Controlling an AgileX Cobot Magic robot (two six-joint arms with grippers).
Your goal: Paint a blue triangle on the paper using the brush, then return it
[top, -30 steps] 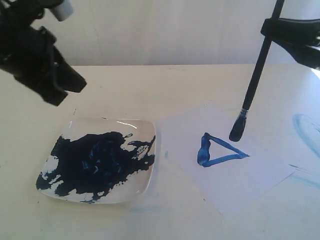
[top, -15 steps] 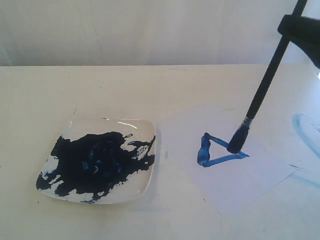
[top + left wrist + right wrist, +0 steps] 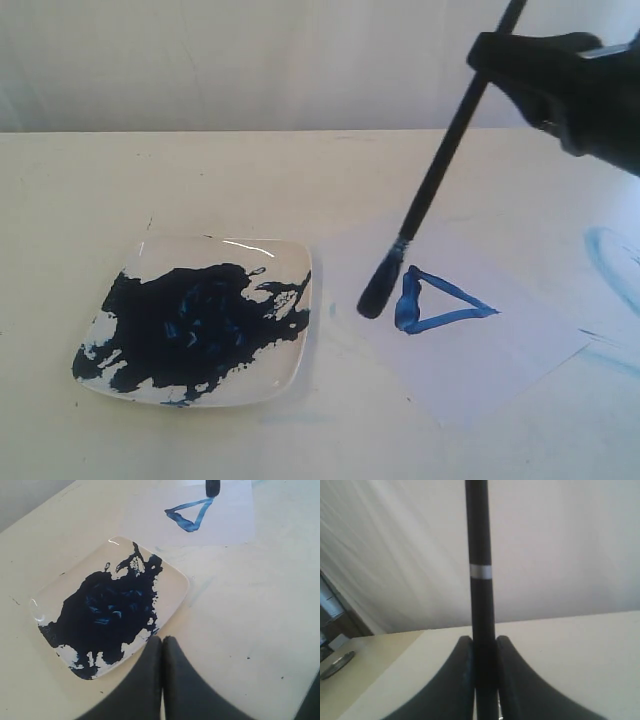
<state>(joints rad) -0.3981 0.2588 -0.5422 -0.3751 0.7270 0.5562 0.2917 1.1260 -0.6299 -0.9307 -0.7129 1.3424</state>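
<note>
swung the brush [image 3: 440, 160] leftward within the last second: from hanging over the right side of the triangle [image 3: 435, 300], down onto its upper stroke, then off it altogether. now leaning with the bristle end just beside the thick left stroke, over the left edge of the paper [image 3: 480, 360], between triangle and plate [image 3: 290, 255]. cannot tell whether the bristles touch the sheet. also gone from the far left of the exterior view since a second ago: the left arm.

reads as painting done. three strokes closed, one thick and dark, two thin, no gap showing. judged to be the start of the return, with the plate on the left half of the table [image 3: 200, 180] as the likely place to set it.

right pincer [image 3: 487, 55]: clamped narrow on the brush, high up the handle, well above and right of the bristle end. in the right wrist view, handle upright between both fingers. triangle well below and left of that pincer, apart from it.

left pincer [image 3: 161, 650]: fingers pressed together on nothing, off to the side, clear of the plate, well apart from the paper.
</note>
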